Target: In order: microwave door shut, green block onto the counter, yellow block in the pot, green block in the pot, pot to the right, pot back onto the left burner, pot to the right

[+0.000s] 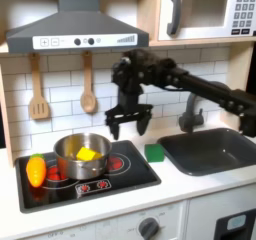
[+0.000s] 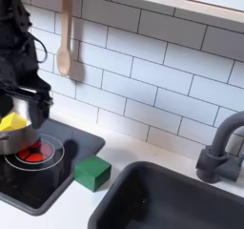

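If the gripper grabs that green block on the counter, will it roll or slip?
Probably neither. The green block is a flat-faced cube resting flat on the counter, so it should slide rather than roll. Its parallel sides likely suit the open gripper.

The green block [image 2: 92, 171] is seen resting on the tabletop [image 2: 124, 156], just beside the black cooktop's [image 2: 48, 176] 3 o'clock edge. The yellow block [image 2: 13, 122] is held inside the pot [image 2: 19, 137] on a burner. A wooden spoon [image 2: 64, 32] is hung at 12 o'clock.
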`<state>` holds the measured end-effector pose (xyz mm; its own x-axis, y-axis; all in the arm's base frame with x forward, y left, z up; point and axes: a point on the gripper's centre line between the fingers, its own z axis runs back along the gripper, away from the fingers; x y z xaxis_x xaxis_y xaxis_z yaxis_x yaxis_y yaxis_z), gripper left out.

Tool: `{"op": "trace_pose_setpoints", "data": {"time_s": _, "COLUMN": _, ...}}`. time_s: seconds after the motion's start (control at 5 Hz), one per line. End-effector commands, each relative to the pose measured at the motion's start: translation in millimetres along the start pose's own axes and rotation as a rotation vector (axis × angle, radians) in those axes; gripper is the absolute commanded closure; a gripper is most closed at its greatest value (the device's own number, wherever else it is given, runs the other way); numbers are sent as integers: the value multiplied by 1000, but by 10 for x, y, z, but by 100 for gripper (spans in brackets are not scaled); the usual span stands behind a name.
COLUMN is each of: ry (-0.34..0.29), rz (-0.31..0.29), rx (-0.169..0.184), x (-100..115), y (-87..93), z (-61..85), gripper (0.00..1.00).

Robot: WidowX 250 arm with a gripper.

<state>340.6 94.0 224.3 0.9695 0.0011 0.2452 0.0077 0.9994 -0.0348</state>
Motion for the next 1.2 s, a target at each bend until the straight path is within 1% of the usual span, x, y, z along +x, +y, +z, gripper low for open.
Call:
{"op": "trace_pose_setpoints", "data": {"time_s": 0.0, "ry": 13, "rz": -75, "rx": -34, "x": -175, "y": -494, "z": -22, "gripper": 0}}
{"op": "trace_pose_setpoints", "data": {"time_s": 0.2, "ry": 1, "rz": -98, "rx": -40, "x": -195, "y": -621, "z": -12, "gripper": 0}}
{"op": "trace_pose_setpoints", "data": {"time_s": 0.4, "ry": 17, "rz": -101, "rx": -64, "x": -252, "y": -647, "z": 57, "gripper": 0}}
{"op": "trace_pose_setpoints", "data": {"time_s": 0.6, "ry": 20, "rz": -103, "rx": -62, "x": -250, "y": -653, "z": 28, "gripper": 0}}
{"op": "trace_pose_setpoints", "data": {"time_s": 1.0, "ry": 21, "rz": -104, "rx": -64, "x": -260, "y": -658, "z": 44, "gripper": 0}}
